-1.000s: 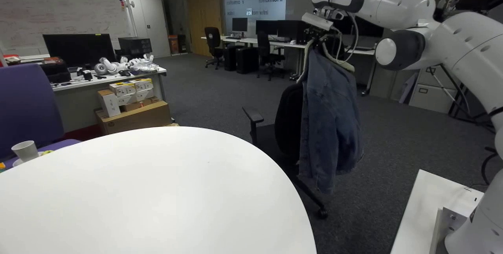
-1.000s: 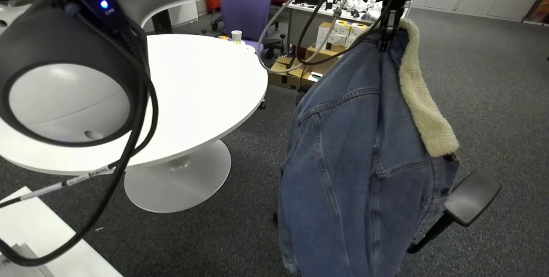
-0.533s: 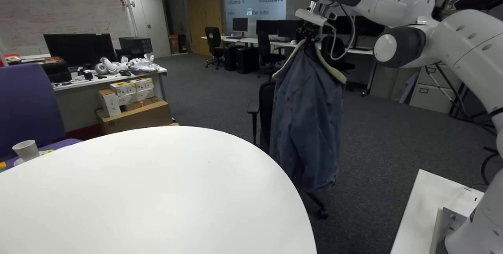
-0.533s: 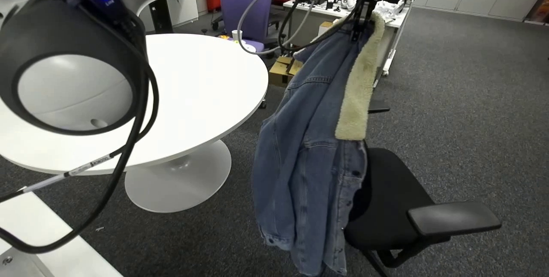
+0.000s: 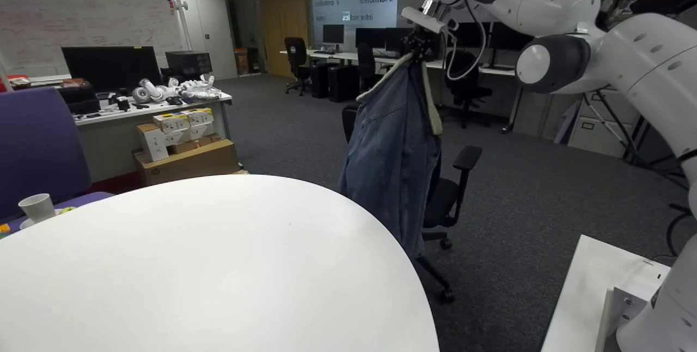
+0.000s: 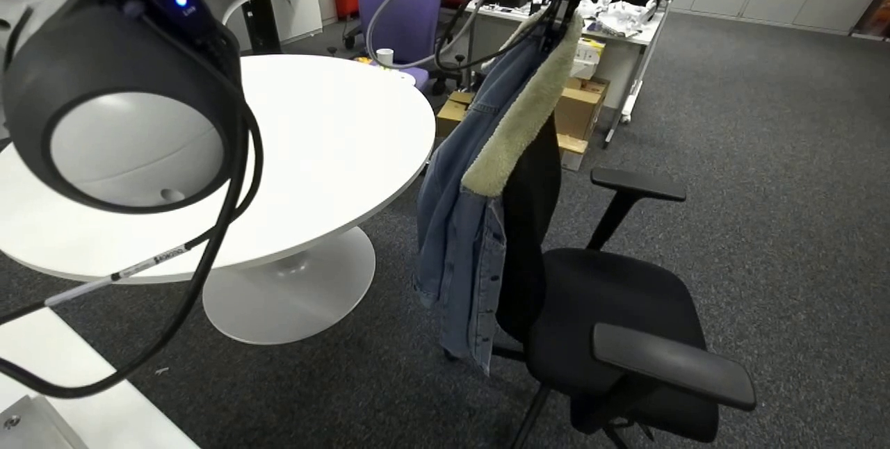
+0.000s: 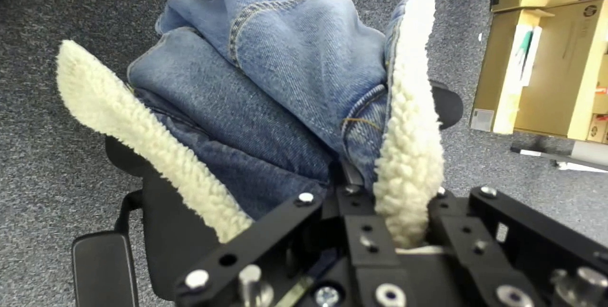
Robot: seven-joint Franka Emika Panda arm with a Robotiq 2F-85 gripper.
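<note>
- Wrist view: my gripper [image 7: 399, 202] has its jaws nearly together, the fingers [image 7: 373, 238] pinching the cream sherpa collar [image 7: 411, 145] of a blue denim jacket [image 7: 304, 55]. One wing of the collar runs up from between the fingers; the far wing slants away over a black office chair [image 7: 175, 235]. I judge the pinch sound but narrow, so slow, level moves suit it better than quick ones that set the cloth swinging.
- In an exterior view, the jacket hangs in long folds below the gripper, back panel toward me, near the round white table [image 5: 218, 259]. The table's rim hides a little of the lower cloth, and I can't tell whether they touch; I want to watch that edge for a snag.
- In an exterior view, the jacket hangs just beside the chair's backrest [image 6: 535, 171], on the side away from the seat [image 6: 626, 289], and its hem appears clear of the carpet [image 6: 765, 240]. Whether the collar rests against the top of the backrest is hidden from me. Guiding cloth this close, I think it best to hold the collar high, square it to the backrest and leave the grip firm while the jacket's whole weight hangs from it.
</note>
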